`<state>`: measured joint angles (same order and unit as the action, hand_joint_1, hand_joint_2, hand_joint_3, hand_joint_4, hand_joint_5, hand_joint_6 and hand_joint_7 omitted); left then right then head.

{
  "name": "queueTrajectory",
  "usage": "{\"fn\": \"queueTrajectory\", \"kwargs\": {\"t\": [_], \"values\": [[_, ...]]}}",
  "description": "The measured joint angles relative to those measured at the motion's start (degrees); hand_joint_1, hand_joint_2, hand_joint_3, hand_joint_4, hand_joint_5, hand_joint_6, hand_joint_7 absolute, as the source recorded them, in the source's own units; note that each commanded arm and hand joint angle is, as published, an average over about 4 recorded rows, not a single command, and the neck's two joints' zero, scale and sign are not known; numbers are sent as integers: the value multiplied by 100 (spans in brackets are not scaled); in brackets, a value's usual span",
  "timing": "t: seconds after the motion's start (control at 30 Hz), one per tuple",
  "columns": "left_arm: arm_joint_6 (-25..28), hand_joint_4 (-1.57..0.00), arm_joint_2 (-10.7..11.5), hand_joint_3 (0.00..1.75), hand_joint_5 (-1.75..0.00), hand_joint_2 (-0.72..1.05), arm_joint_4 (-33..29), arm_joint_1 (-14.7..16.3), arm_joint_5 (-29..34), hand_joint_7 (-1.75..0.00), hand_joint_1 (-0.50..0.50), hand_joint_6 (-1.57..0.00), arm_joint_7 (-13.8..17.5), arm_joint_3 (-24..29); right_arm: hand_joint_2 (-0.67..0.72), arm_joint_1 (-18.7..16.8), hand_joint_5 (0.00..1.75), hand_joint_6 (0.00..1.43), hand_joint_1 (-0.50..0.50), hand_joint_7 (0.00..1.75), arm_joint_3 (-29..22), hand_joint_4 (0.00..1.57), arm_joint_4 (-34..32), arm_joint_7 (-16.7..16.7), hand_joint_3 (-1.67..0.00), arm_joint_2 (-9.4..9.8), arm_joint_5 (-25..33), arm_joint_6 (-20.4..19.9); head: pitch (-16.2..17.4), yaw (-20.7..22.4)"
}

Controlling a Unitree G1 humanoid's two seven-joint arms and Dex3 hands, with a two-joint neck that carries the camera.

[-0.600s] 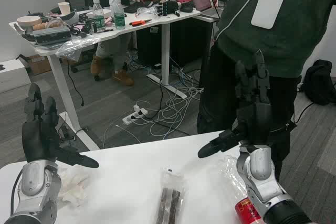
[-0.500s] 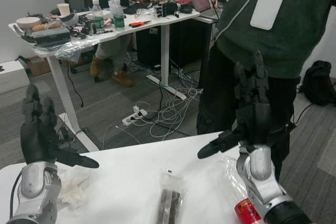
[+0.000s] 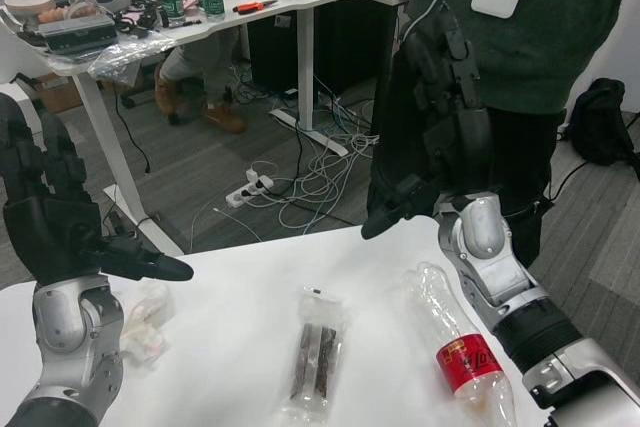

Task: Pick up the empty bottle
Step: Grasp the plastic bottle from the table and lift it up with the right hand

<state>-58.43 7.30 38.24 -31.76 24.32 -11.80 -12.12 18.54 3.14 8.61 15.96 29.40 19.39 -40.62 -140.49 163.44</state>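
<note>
Clear plastic, red-labelled: the empty bottle (image 3: 457,347) lies flat on the white table (image 3: 240,347), just beside my right forearm. I hold the right hand (image 3: 435,137) raised above it, fingers spread, empty. The left hand (image 3: 50,217) waits likewise, leaving room to descend.

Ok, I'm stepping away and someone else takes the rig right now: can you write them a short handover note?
Left hand: raised over the table's left end, fingers spread, holding nothing.
Right hand: raised above the table's far edge, fingers up, holding nothing.
Empty bottle: lies on its side on the white table beside the right forearm, red label, base toward the far edge. Untouched.
Also there: a wrapped snack bar mid-table, crumpled tissue by the left arm, a person standing just beyond the table.
Done: nothing. Left: reach, grasp and lift the bottle, likely with the right hand.
</note>
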Motion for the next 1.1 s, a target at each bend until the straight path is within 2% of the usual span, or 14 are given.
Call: {"fn": "queueTrajectory", "kwargs": {"t": [0.13, 0.23, 0.33, 0.47, 0.63, 0.73, 0.9, 1.0, 1.1], "values": [[0, 0, 0, 0, 0, -64, 20, 0, 1, 0, -50, 0, 0, 2, 28, -3, 0, 0, -32, 0, 4, 0, -48, -130, 0, -2, -2, 162, 121, -62], [1, 0, -2, 0, 0, -64, 62, -2, 2, 0, -50, 0, 0, 7, 17, -33, 0, 0, -29, 0, -29, 0, -298, -278, 0, -6, -14, 457, 303, -177], [2, 0, -3, 0, 0, -64, 158, -7, 6, 0, -50, 0, -2, 32, 15, -177, 0, 0, -29, 0, -205, 0, -646, -320, 0, -15, -86, 835, 532, -333], [0, 0, -6, 0, 0, -64, 351, -37, 18, 0, -50, 0, -8, 82, 14, -710, 0, 0, -29, 0, -707, 0, -1569, -352, 0, -56, -370, 1775, 918, -664], [6, 0, 4, 0, 0, -64, 673, -119, 112, 0, -50, 0, -5, 182, 8, -1601, 0, 0, -29, 0, -1303, 0, -2882, -446, 0, -259, -946, 3179, 1286, -1341], [33, 0, 15, 0, 0, -64, 805, -179, 193, 0, -50, 0, 35, 263, -7, -2044, 0, 0, -29, 0, -1550, 0, -3332, -473, 0, -520, -1194, 3666, 1398, -1640], [252, 0, 186, 0, 0, -66, 1023, -318, 214, 0, -50, 0, 60, 392, -16, -2793, 0, 0, -25, 0, -1645, 0, -3494, -479, -6, -1312, -1365, 3892, 1410, -1677], [364, -1, 320, 0, 0, -64, 1310, -517, 233, 0, -50, 0, 67, 414, -15, -3153, 0, 0, -25, 0, -1649, 0, -3523, -474, -8, -1675, -1563, 3907, 1410, -1677], [410, -4, 437, 0, 0, -70, 1658, -727, 301, 0, -50, 0, 85, 413, -10, -3473, 0, 0, -27, 0, -1620, 0, -3528, -425, -8, -2084, -1959, 3927, 1410, -1677]]}}
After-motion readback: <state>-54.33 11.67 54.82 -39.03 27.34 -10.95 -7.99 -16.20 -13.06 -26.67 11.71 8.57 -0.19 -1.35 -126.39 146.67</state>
